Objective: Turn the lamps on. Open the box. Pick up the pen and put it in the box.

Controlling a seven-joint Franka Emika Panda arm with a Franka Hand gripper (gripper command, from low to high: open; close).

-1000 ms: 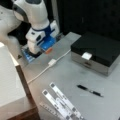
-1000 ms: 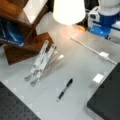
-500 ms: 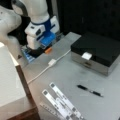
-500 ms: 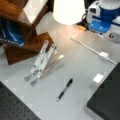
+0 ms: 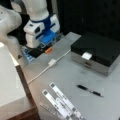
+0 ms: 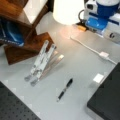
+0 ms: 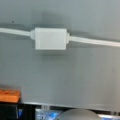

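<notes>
My gripper fingers are hidden below the white-and-blue wrist housing in both front views, and the wrist view shows none; whether they are open I cannot tell. Arm low at the table's far left, over the white cord with its inline switch. Lamp shade glows. Box lies shut at right, partly cut off. Pen lies on the table near it, untouched.

Pretty sure I'm in a lab: grey worktop, black perforated breadboard at a front view's bottom-left corner, black curtain behind, my arm bolted alongside.
</notes>
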